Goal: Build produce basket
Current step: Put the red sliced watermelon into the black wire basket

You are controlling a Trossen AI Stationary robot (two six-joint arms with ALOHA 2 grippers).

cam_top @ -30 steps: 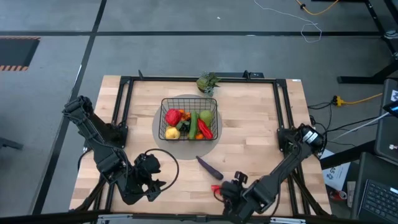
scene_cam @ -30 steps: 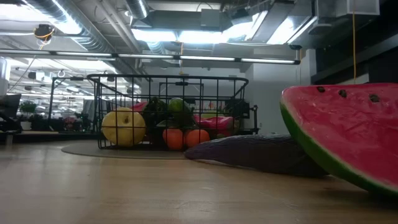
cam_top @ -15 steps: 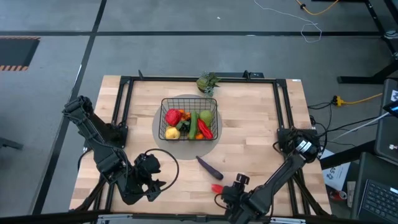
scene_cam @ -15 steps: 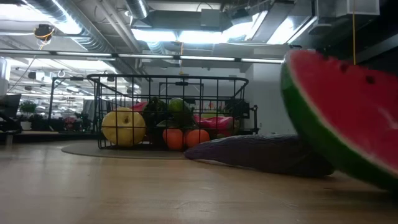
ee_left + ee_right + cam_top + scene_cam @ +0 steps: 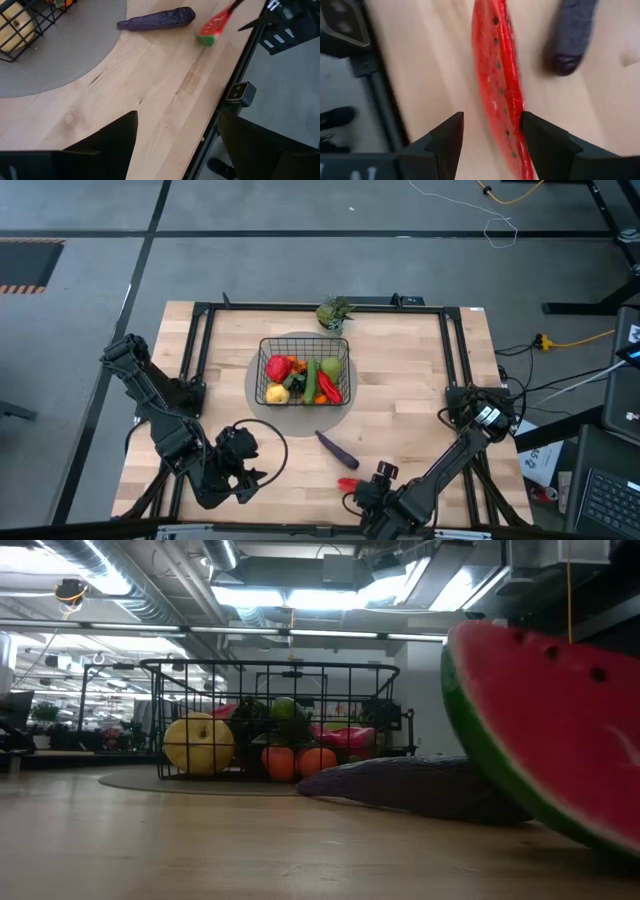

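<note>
The left gripper (image 5: 240, 470) hangs released over the near-left of the pale, grained wood table (image 5: 400, 400), its dark fingers holding nothing. Mid-table stands the basket (image 5: 304, 370), rectangular, of thin black wire grid, on a flat grey round mat (image 5: 255, 385); inside lies smooth, glossy produce (image 5: 305, 378): a yellow pear (image 5: 198, 744), small orange balls (image 5: 298, 761), red peppers and green pieces. Beyond it, at the far edge, sits a leafy green bunch (image 5: 334, 311). Near the basket lies a matt purple eggplant (image 5: 337, 448), long and tapered. Just beside it the right gripper (image 5: 362, 490) has its fingers on either side of a watermelon slice (image 5: 500, 80), red with dark seeds and a green rind; whether they pinch it I cannot tell. No writing is readable.
</note>
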